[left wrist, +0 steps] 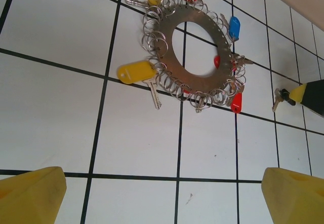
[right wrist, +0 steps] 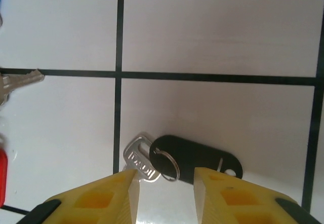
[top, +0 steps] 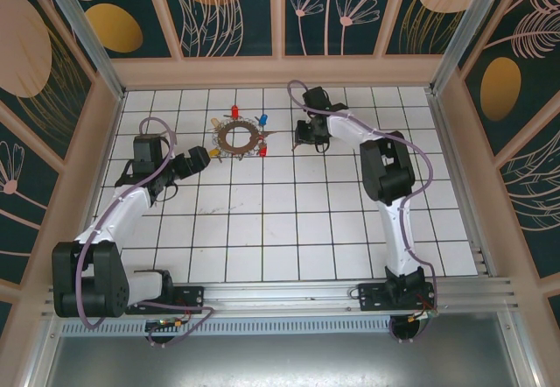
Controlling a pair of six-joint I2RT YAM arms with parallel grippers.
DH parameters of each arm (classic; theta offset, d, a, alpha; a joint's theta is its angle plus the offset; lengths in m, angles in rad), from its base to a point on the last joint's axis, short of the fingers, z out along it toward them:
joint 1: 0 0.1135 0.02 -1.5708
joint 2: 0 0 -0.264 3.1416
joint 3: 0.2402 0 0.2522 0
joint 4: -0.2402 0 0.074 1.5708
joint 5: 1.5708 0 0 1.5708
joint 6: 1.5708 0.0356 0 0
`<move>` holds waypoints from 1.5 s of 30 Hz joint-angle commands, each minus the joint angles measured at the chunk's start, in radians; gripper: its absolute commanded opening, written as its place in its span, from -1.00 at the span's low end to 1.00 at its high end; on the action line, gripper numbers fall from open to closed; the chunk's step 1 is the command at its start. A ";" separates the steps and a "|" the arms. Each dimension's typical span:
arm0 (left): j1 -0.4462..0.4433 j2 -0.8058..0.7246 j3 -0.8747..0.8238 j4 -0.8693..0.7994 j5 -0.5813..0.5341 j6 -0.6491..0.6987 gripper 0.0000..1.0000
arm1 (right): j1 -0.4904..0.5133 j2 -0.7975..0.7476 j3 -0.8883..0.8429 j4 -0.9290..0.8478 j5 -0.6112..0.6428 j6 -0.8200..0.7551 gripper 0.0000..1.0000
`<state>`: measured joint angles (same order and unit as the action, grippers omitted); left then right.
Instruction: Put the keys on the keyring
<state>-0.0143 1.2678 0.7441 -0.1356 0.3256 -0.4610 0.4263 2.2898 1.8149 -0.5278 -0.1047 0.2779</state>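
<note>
Seen from above, the keyring [top: 238, 138] lies flat on the far part of the tiled table [top: 262, 229], with coloured keys [top: 262, 122] fanned round its rim. The left gripper [top: 210, 153] hovers just beside its near-left edge. The right gripper [top: 306, 138] is down at the tabletop to the ring's right, apart from it. In the left wrist view, that gripper's yellow fingers [left wrist: 30, 196] stand spread wide with nothing between them. Ahead of them, the keyring's edge is crowded with small wire loops carrying a yellow tag [left wrist: 135, 72], a blue tag [left wrist: 234, 27] and red ones. Off to the right, clear of the ring, the black-tagged key [left wrist: 281, 98] lies at the right gripper's tip. In the right wrist view, the fingers [right wrist: 101, 201] are partly apart and not clamped. They straddle the spot where the key's silver head meets its split ring [right wrist: 167, 164] and the black tag. The step in hand looks like picking up this loose key. The jaws should close on the flat key head or the tag's near end, since the thin wire loop would likely slip out. The key lies flat, so the fingertips need to stay low against the table. A straight lift would keep clear of the silver blade [right wrist: 23, 79] at the left.
</note>
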 commanded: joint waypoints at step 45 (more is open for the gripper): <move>-0.266 0.623 0.528 0.113 0.060 -0.095 0.98 | 0.006 -1.030 -0.983 0.262 0.296 -0.029 -1.00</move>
<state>-0.2668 1.7992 1.2064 -0.0071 0.3687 -0.5915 0.4393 1.3178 0.8631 -0.3164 0.1318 0.2600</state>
